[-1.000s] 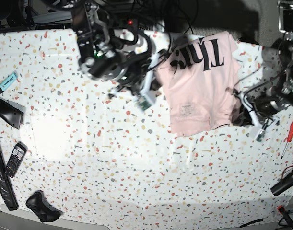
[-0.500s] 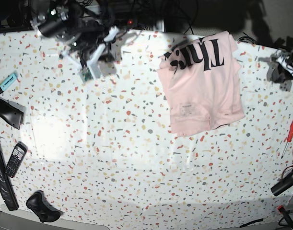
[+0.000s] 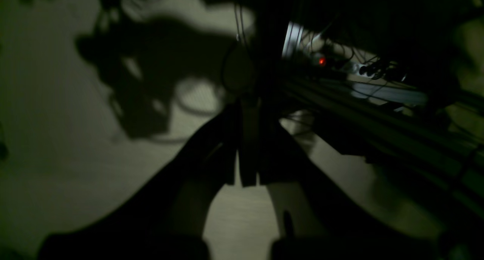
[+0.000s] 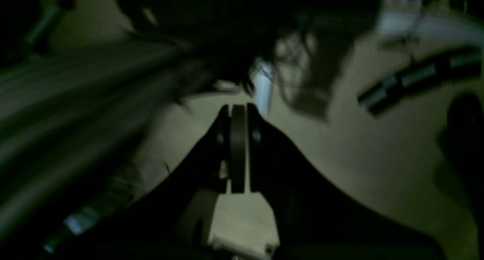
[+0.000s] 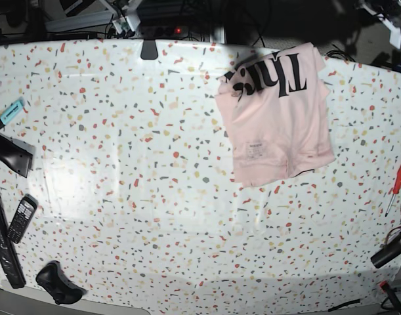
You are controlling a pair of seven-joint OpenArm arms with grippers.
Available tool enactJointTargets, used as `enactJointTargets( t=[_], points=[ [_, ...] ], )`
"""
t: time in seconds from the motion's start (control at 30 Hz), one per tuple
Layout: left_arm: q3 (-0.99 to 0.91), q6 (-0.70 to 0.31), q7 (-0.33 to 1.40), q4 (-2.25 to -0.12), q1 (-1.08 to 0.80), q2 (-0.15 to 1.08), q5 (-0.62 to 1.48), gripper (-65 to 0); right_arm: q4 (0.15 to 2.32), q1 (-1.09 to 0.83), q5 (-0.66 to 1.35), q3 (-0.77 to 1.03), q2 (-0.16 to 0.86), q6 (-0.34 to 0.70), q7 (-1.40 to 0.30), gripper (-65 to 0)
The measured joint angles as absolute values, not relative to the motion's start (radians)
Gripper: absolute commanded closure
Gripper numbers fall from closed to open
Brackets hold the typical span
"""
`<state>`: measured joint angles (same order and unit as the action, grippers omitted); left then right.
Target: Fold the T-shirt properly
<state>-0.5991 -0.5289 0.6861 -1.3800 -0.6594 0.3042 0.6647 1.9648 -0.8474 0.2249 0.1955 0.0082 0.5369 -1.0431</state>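
Note:
The pale pink T-shirt [image 5: 279, 121] lies folded into a rough rectangle at the far right of the speckled table [image 5: 154, 197], with black lettering showing on its far part and a small label near its front. Nothing touches it. Both arms are drawn back past the table's far edge. In the base view only a bit of the right arm [image 5: 125, 16] and of the left arm [image 5: 390, 13] shows. In the dark, blurred wrist views the left gripper [image 3: 247, 112] and the right gripper [image 4: 237, 114] are shut and empty, over the floor and cables.
A teal marker [image 5: 10, 111], a dark bar [image 5: 10, 154], a phone [image 5: 21, 218] and a black controller [image 5: 56, 282] lie along the left edge. A red screwdriver [image 5: 397, 187] and a black tool [image 5: 390, 249] lie at the right edge.
Both arms have pulled away from the shirt and back past the far edge of the table. The shirt has stayed where it was.

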Motion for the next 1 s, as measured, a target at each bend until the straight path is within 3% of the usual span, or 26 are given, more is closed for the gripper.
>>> enactJointTargets(
  t=[0.17, 0.47, 0.63, 0.8, 1.0],
  points=[
    [-0.572, -0.576, 0.616, -1.129, -0.599, 0.299, 0.58, 0.0, 1.668, -0.767, 0.178, 0.195, 0.041, 0.535, -0.984, 0.0],
    [-0.562, -0.572, 0.532, -0.786, -0.463, 0.3, 0.509, 0.0, 1.07, -0.501, 0.181, 0.196, 0.18, 0.526, -0.825, 0.0],
    [-0.562, -0.572, 0.406, -0.642, -0.404, 0.262, 0.292, 0.0, 0.781, -0.363, 0.181, 0.196, 0.237, 0.523, -0.687, 0.0],
    [-0.562, -0.518, 0.316, -0.545, -0.378, 0.203, 0.222, 0.0, 0.625, -0.254, 0.182, 0.194, 0.26, 0.516, -0.669, 0.0],
    [-0.562, -0.473, 0.302, -0.529, -0.365, 0.178, 0.172, 0.0, 0.611, -0.245, 0.182, 0.194, 0.262, 0.516, -0.646, 0.0]
  ],
)
